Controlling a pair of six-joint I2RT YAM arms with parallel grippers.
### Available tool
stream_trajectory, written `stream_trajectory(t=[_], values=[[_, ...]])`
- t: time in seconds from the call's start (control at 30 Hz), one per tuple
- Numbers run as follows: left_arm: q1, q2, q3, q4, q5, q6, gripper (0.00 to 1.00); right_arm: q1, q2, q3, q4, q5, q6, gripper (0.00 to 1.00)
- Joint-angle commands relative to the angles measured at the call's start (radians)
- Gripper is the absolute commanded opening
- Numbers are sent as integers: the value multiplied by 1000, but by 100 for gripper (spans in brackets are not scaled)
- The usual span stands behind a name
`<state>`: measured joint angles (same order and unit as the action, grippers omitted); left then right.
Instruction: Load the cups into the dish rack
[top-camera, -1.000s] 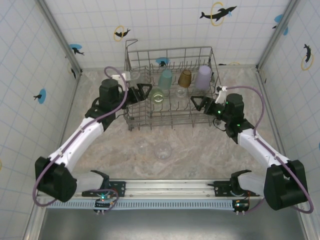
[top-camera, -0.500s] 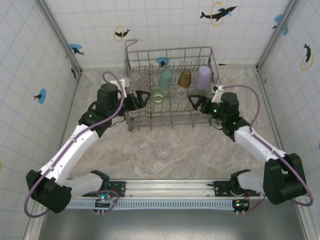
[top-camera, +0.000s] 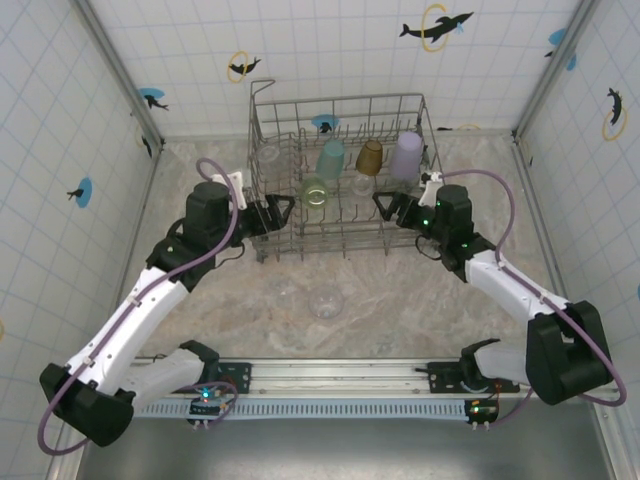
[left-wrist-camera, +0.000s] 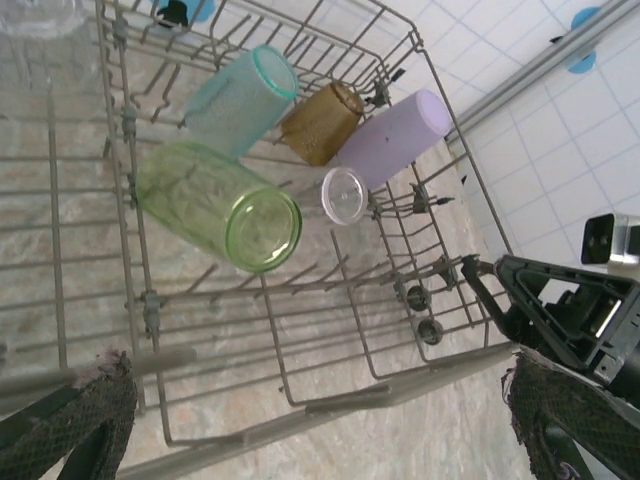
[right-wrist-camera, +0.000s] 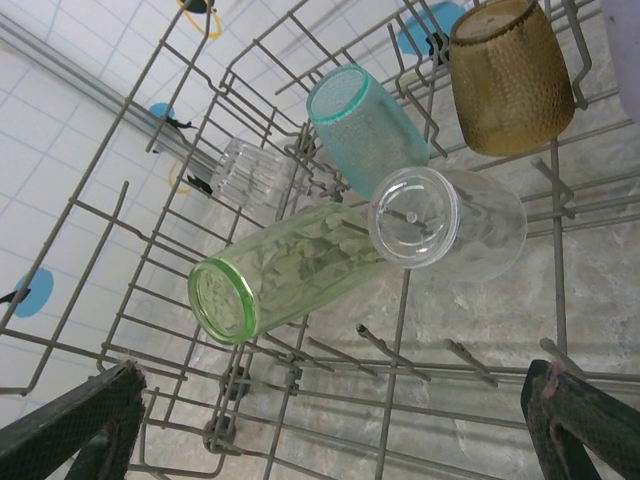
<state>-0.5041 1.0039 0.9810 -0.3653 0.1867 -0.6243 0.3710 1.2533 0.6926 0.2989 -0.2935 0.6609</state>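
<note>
- The large grey wire dish rack (top-camera: 340, 225) was found at the far middle of the table. It held the light green tumbler (top-camera: 315, 190), teal tumbler (top-camera: 331, 158), amber-brown tumbler (top-camera: 370, 157), lavender tumbler (top-camera: 406, 155) and two clear tumblers (top-camera: 362, 184).
- Two unloaded clear plastic cups (top-camera: 326, 300) were noted on the table, on the near side of the rack.
- The left gripper (top-camera: 279, 212) and right gripper (top-camera: 388, 206) were seen spread wide and empty at the rack's near corners.
- The step in hand was judged to be fetching another cup. One gripper would need to be brought nearward and lowered around an unloaded cup.

place: robot lab test cell | walls: white tiled panels (top-camera: 330, 60), dolphin stickers (top-camera: 436, 25) | floor: marble-look top (top-camera: 400, 300) | front: metal rail (top-camera: 340, 372)
</note>
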Motion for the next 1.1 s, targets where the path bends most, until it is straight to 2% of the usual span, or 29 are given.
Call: stream_trajectory(t=[0.0, 0.2, 0.4, 0.57, 0.73, 1.07], values=[[-13, -39, -55, -89, -19, -39, 98, 8, 12, 47, 3, 13, -12, 100], [-51, -129, -136, -124, -41, -57, 98, 12, 21, 47, 1, 21, -14, 100], [-74, -140, -223, -181, -43, -62, 95, 23, 51, 60, 10, 21, -1, 100], [-114, -170, -352, -124, -29, -120, 90, 31, 63, 70, -1, 32, -5, 100], [-199, -151, -401, -88, -48, -148, 90, 37, 77, 82, -9, 28, -3, 100], [-374, -10, -393, -47, -172, -196, 88, 42, 84, 85, -28, 34, -10, 100]])
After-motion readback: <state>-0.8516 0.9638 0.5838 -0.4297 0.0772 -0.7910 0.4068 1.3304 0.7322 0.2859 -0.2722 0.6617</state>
